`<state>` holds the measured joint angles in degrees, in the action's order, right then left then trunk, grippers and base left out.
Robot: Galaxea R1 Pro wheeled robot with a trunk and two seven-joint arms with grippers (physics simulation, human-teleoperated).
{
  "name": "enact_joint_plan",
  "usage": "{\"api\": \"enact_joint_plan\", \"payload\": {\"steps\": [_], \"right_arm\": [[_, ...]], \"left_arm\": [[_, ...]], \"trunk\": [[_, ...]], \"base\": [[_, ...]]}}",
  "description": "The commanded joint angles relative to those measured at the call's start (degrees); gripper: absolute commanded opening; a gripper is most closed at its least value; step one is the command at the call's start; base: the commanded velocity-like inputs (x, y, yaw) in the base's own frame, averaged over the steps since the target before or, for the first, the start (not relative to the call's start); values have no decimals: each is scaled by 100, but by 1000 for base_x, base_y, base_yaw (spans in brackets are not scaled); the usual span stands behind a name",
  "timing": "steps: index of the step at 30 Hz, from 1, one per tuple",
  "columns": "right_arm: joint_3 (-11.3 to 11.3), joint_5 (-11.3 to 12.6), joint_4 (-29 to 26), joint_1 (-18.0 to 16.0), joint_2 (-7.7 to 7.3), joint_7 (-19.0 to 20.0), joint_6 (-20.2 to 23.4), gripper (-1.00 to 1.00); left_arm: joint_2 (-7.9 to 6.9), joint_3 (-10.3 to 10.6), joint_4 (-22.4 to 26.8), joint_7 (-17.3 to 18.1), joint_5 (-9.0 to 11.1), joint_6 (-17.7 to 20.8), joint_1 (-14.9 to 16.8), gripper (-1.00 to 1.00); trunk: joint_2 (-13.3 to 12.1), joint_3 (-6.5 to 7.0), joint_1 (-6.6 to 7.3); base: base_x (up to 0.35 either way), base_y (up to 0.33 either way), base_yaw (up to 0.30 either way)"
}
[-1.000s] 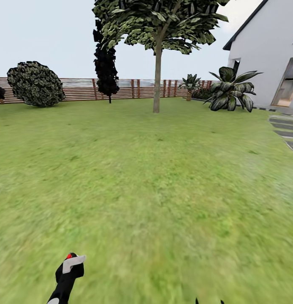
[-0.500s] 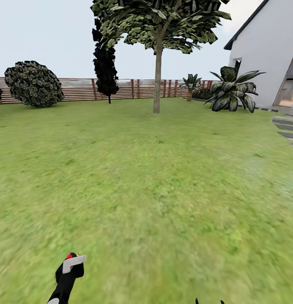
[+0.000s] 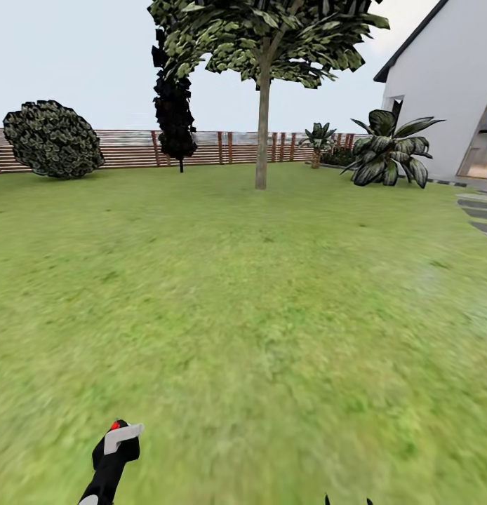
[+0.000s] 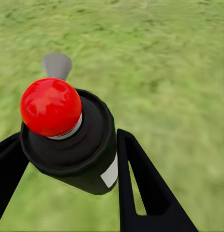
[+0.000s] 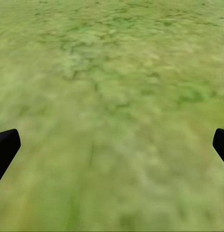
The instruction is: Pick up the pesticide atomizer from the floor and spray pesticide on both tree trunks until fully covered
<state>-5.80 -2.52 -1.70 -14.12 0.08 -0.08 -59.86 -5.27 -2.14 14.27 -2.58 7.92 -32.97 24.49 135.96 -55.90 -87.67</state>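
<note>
Green lawn (image 3: pixel 257 294) spreads ahead of us to a brown slat fence (image 3: pixel 131 149), a white house (image 3: pixel 447 91) at the right. One tall tree (image 3: pixel 264 35) stands mid-distance, its slim trunk (image 3: pixel 262 133) bare. Near the fence we note a dark narrow tree (image 3: pixel 175 105), a round bush (image 3: pixel 52 139) and a broad-leaved plant (image 3: pixel 387 151). Our left claw (image 4: pixel 68 159) is clenched on the pesticide atomizer (image 4: pixel 75 140), black-bodied, red ball on top, low at our left side. Our right claw (image 5: pixel 112 145) is released, fingers (image 5: pixel 5 147) wide apart over grass.

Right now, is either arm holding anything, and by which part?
The left gripper holds the pesticide atomizer by its black body, below the red knob. The right gripper holds nothing.
</note>
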Motion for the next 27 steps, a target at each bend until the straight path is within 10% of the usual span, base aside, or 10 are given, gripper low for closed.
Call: {"api": "enact_joint_plan", "payload": {"steps": [1, 27], "right_arm": [[-35, -29, 3, -3, 1, -1, -14, 100], [-35, -29, 3, -3, 1, -1, -14, 100]], "left_arm": [[0, 3, -3, 3, 25, -17, 3, -100], [0, 4, -5, 3, 25, -17, 3, -100]], "trunk": [[2, -5, -2], [2, -5, -2]], "base": [[338, 0, 0], [338, 0, 0]]}}
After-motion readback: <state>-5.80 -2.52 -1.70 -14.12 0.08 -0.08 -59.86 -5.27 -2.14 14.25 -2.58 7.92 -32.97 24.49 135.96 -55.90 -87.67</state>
